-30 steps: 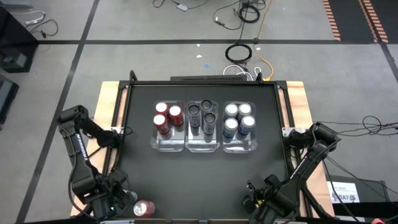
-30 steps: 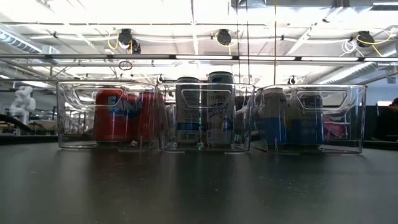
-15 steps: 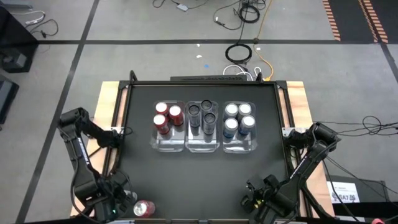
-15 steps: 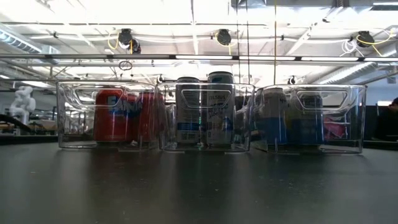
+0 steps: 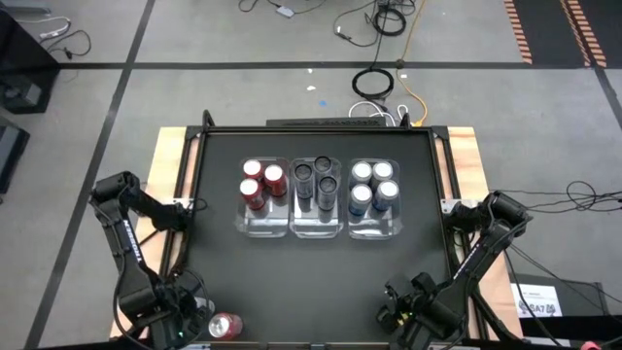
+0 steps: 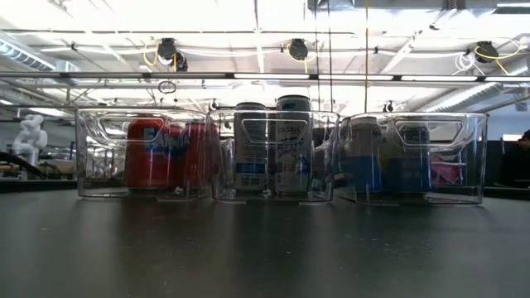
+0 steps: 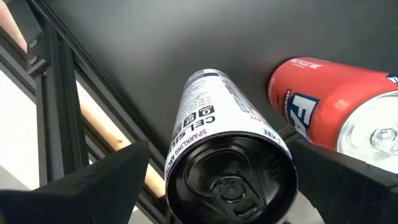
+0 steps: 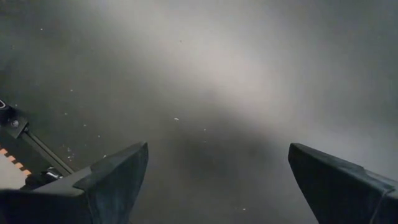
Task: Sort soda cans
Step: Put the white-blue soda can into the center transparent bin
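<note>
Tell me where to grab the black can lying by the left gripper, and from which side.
Grip the black can across its round body. It lies on its side, dark top toward the open left gripper, still below the fingers. A red can lies close beside it, so closing straight on looks safest.

The right gripper (image 8: 217,180) reaches over a dark, matte counter (image 8: 205,81), its two dark fingers (image 8: 115,180) set wide apart with nothing between them. The counter surface shows a soft pale glare across its middle and a few tiny light specks. Toward eight o'clock, a black frame rail (image 8: 37,152) edges the counter, beside an orange-striped strip (image 8: 9,157).
</note>
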Action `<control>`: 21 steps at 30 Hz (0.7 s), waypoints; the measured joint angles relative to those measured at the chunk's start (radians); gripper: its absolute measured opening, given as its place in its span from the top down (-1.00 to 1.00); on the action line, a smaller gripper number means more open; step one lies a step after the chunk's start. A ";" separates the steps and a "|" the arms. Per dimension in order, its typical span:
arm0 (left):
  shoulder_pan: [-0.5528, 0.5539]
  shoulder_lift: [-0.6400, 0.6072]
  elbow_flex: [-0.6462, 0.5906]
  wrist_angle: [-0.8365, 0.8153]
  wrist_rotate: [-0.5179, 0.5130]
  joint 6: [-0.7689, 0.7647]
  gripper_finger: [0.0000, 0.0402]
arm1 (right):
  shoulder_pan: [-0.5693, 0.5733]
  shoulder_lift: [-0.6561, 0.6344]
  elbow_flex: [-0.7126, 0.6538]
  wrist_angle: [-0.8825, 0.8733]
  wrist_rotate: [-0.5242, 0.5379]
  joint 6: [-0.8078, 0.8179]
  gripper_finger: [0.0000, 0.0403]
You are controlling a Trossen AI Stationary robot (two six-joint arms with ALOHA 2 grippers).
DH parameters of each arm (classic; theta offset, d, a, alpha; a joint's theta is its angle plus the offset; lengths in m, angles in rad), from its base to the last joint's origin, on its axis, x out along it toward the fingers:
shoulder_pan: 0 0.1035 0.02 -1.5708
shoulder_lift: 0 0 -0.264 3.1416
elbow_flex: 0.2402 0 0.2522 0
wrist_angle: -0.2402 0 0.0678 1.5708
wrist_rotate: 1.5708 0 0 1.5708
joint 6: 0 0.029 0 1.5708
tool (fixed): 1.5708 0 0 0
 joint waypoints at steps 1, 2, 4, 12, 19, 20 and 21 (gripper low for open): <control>0.000 0.000 0.000 0.000 0.000 0.000 -0.98 | 0.000 0.000 0.000 0.000 0.000 -0.001 -0.90; 0.000 0.000 0.000 0.001 0.002 0.000 -0.97 | 0.000 0.000 0.000 0.000 0.000 -0.002 -0.90; 0.000 0.000 0.000 0.001 0.016 0.001 -0.91 | 0.000 0.000 0.000 0.000 0.000 -0.003 -0.90; 0.000 0.000 0.000 0.002 0.034 0.018 -0.62 | 0.000 0.000 0.000 -0.004 0.000 -0.010 -0.90; 0.000 -0.001 0.000 0.001 0.034 0.019 -0.46 | 0.000 0.000 0.000 -0.010 0.000 -0.010 -0.90; 0.000 -0.001 0.000 0.001 0.034 0.019 -0.45 | 0.000 0.000 0.000 -0.010 0.000 -0.010 -0.90; 0.000 -0.001 0.000 0.001 0.034 0.019 -0.45 | 0.000 0.000 0.000 -0.011 0.000 -0.011 -0.90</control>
